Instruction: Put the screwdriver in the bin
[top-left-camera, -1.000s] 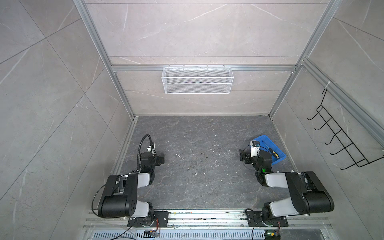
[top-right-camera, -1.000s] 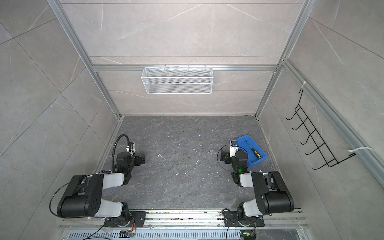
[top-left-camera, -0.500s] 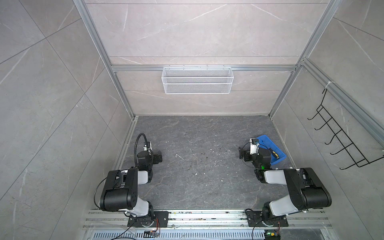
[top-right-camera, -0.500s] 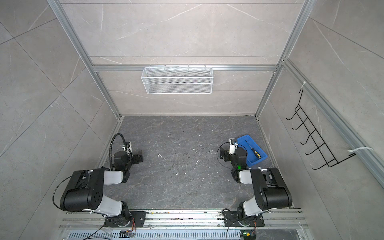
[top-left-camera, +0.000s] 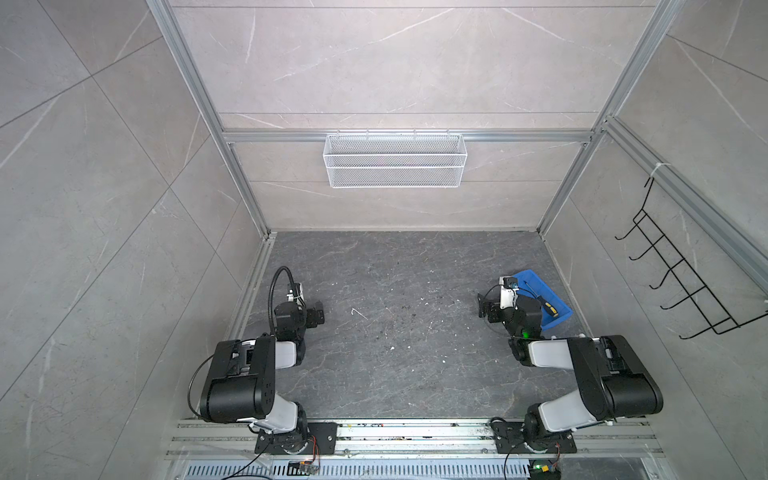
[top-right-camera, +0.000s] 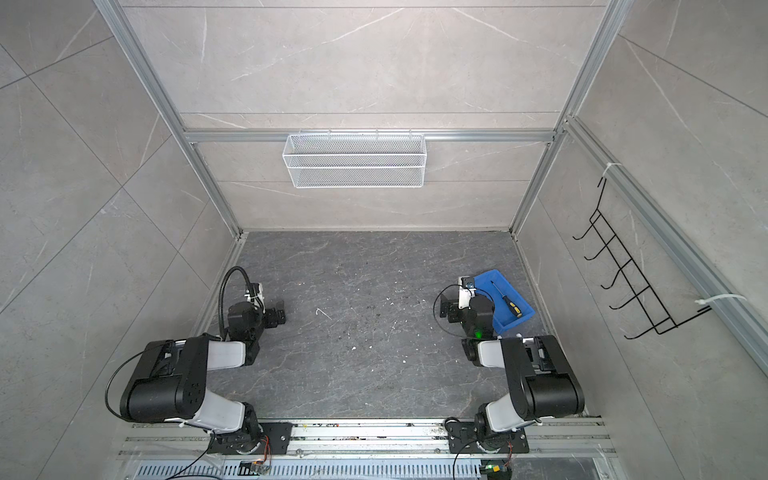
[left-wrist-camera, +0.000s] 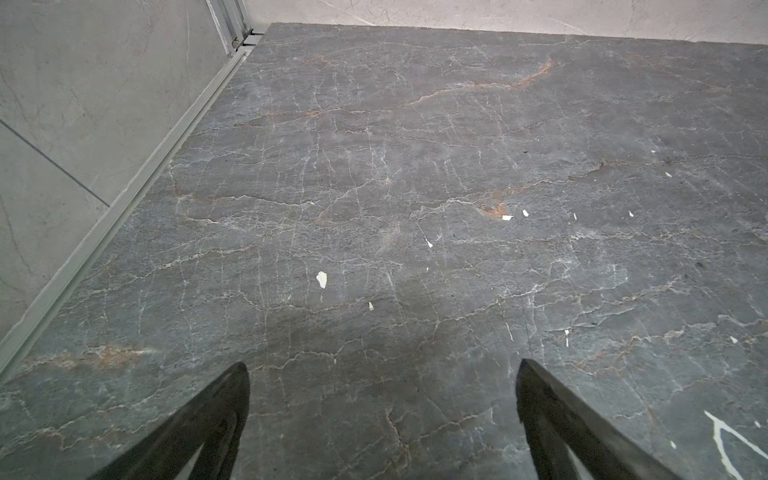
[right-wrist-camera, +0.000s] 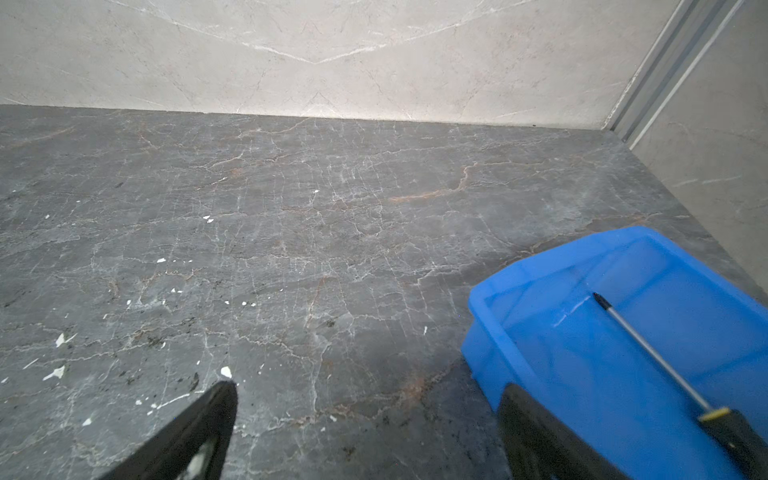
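Lying inside the one blue bin (top-right-camera: 509, 293) is one screwdriver (top-right-camera: 505, 299).

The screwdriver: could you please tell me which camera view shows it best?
A top view: the screwdriver lies whole, tip to yellow butt, inside the bin. The right wrist view shows its shaft large, but the frame edge cuts off the handle. The left wrist view shows none of it.

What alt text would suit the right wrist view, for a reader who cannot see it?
The screwdriver lies inside the blue bin, its thin shaft pointing away from the camera. The right gripper is open and empty over the dark stone table; a pale wall stands behind.
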